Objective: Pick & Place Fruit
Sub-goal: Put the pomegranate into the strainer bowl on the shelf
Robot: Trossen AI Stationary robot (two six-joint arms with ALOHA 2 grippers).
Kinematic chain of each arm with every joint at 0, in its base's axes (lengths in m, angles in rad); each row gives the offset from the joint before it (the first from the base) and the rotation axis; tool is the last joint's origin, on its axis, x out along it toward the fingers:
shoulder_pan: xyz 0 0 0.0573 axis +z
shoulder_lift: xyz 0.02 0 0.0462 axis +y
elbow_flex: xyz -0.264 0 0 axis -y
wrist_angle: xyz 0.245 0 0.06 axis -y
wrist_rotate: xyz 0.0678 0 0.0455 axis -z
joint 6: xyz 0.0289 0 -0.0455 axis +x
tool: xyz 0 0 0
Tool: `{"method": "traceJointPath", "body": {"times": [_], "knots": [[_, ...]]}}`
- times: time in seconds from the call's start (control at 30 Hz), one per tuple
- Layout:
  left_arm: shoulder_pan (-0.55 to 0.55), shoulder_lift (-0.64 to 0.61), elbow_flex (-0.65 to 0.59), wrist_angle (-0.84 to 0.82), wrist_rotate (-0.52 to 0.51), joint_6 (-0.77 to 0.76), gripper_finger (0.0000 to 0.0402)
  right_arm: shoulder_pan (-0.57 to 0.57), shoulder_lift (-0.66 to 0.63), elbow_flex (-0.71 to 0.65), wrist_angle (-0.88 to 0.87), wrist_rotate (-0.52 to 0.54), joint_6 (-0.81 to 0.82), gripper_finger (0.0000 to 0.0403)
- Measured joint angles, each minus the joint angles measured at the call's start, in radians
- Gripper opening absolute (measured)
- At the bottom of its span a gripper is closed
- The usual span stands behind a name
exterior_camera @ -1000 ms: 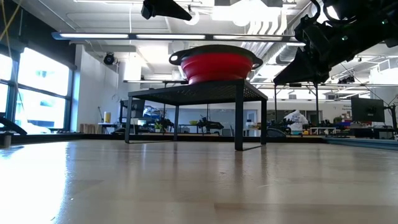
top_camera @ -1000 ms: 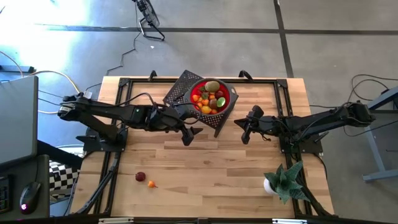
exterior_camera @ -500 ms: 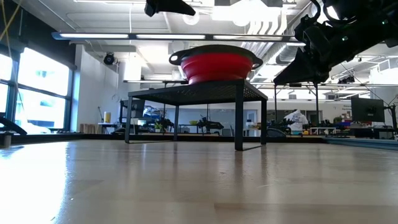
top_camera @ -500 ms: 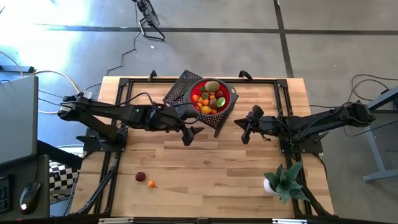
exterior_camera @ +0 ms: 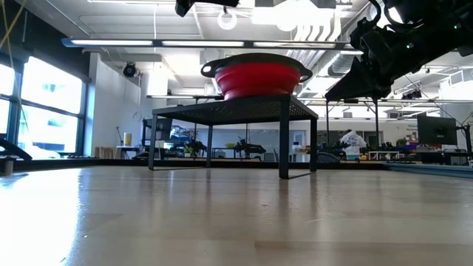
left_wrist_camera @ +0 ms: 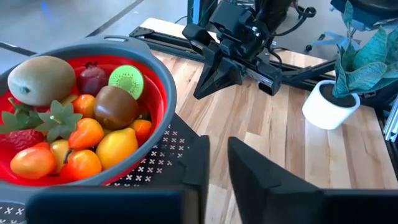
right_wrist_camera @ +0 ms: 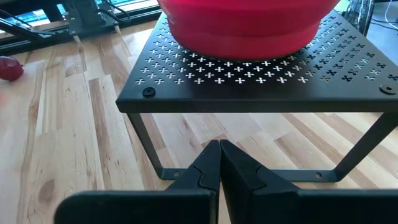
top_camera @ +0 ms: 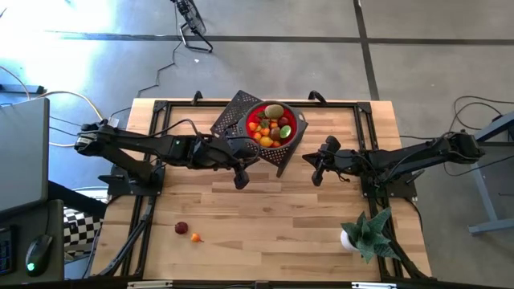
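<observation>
Light: you get bright ceiling lamps (exterior_camera: 225,18) and daylight from windows (exterior_camera: 44,107).
Glare: pale sheen on table (exterior_camera: 148,222).
Focus: near tabletop soft.

place: robotics lab or workshop | floor: bare concrete floor (top_camera: 418,48) across top of high view | rig: wooden bench (top_camera: 273,217) with two arms bolted on | background: low view shows ceiling strip lights (exterior_camera: 148,42), tall windows (exterior_camera: 44,111) at left, more workbenches (exterior_camera: 222,151) behind

I see the table (top_camera: 273,217) as pale wood w/ visible grain, smooth, slight sheen. Stand (right_wrist_camera: 261,84): matt black perforated metal. Red bowl (left_wrist_camera: 158,93) looks like soft matt plastic. Fruit (left_wrist_camera: 115,106): glossy plastic. Plant pot (left_wrist_camera: 326,106): smooth white, semi-gloss.
</observation>
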Motion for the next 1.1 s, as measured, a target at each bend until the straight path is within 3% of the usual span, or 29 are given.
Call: {"method": "traceJointPath", "body": {"times": [0.23, 0.5, 0.63, 0.97, 1.1], "knots": [[0.000, 0.000, 0.000, 0.003, 0.000, 0.001, 0.0017, 0.000, 0.000, 0.000, 0.000, 0.000, 0.001, 0.0002], [0.000, 0.018, -0.001, -0.001, 0.003, 0.040, 0.0030, 0.000, 0.000, 0.000, 0.000, 0.000, 0.002, 0.0002], [0.000, 0.040, 0.000, 0.006, 0.003, 0.040, 0.0085, 0.000, 0.000, 0.000, -0.002, 0.000, 0.002, 0.0002], [0.001, 0.063, 0.000, 0.020, 0.003, 0.039, 0.0271, 0.000, 0.000, -0.001, -0.005, 0.000, 0.003, 0.0002], [0.000, 0.063, 0.000, 0.018, 0.003, 0.040, 0.0313, 0.000, 0.000, -0.001, -0.006, 0.000, 0.003, 0.0002]]}}
